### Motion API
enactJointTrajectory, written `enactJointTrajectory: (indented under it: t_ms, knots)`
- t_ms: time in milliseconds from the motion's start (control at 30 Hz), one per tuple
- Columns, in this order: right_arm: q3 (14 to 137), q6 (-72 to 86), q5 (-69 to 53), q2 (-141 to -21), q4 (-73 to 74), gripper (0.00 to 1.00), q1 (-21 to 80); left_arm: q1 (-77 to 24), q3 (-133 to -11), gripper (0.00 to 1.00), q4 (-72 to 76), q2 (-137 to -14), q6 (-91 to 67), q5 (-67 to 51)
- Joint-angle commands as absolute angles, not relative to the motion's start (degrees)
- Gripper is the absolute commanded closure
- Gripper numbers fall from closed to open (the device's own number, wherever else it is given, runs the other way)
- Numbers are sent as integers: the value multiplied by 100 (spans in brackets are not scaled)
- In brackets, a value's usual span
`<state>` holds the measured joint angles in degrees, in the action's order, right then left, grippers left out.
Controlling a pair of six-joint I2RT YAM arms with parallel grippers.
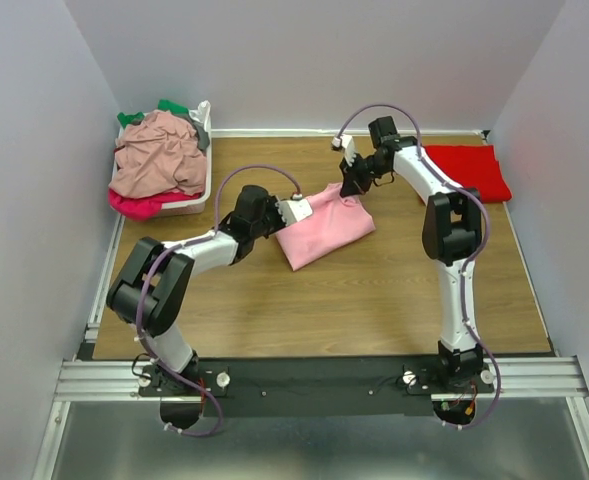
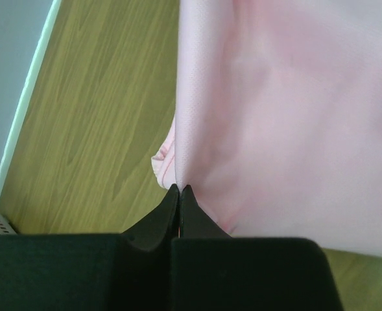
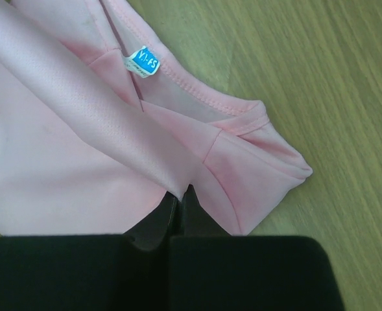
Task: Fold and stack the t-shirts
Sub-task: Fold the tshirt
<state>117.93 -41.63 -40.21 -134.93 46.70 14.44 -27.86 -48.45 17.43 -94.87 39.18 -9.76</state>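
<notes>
Pinching the pink t-shirt (image 1: 324,228), left fingers (image 2: 157,219) and right fingers (image 3: 157,223) are closed.

White link shells w/ chunky black joint housings are seen on left arm (image 1: 202,247) & right arm (image 1: 457,295). Lavender cables (image 1: 376,106) are looped alongside each. Left end effector (image 2: 179,188) & right end effector (image 3: 179,194) are done in matte black, tapered to thin tips.

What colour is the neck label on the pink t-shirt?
Blue with white print; the neck label shows best in the right wrist view.
</notes>
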Motion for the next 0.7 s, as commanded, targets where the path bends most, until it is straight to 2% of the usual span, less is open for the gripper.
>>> enactJointTrajectory:
  t_ms: [0, 100, 167, 200, 233, 267, 300, 333, 367, 400, 500, 667]
  knots:
    - [11602, -3482, -3587, -13342, 3992, 100, 1433, -2690, -5421, 100, 1969, -9956, 3456, -283]
    - [11251, -2928, -3297, -13175, 3551, 100, 1424, -2663, -5904, 95, 1706, -10299, 3095, 208]
    - [10927, -2586, -2999, -13009, 2981, 91, 1424, -2628, -6537, 83, 1241, -10686, 2743, 412]
    - [10838, -2114, -2466, -12956, 2536, 87, 1450, -2628, -6730, 63, 1135, -10809, 2629, 517]
    - [10767, -1927, -2174, -12929, 2366, 61, 1468, -2602, -7046, 52, 934, -10993, 2445, 579]
    - [10723, -1690, -1814, -12903, 2190, 47, 1485, -2593, -7179, 15, 879, -11065, 2365, 650]
    - [10714, -1383, -1367, -12876, 2075, 40, 1494, -2593, -7285, 1, 879, -11118, 2277, 763]
    - [10618, -1319, -1206, -12824, 1892, 34, 1494, -2584, -7391, 2, 835, -11162, 2207, 913]
    - [10504, -1162, -934, -12736, 1672, 19, 1494, -2558, -7557, 1, 826, -11145, 2076, 1027]
    - [10364, -751, -253, -12614, 1278, 14, 1485, -2540, -7654, 2, 861, -11023, 1970, 1455]
    - [10459, -249, 953, -12542, 1029, 12, 1494, -2452, -7725, 2, 914, -10654, 1496, 2142]
    - [10354, -132, 880, -12446, 1028, 12, 1415, -2373, -7209, 2, 730, -9301, 950, 1715]
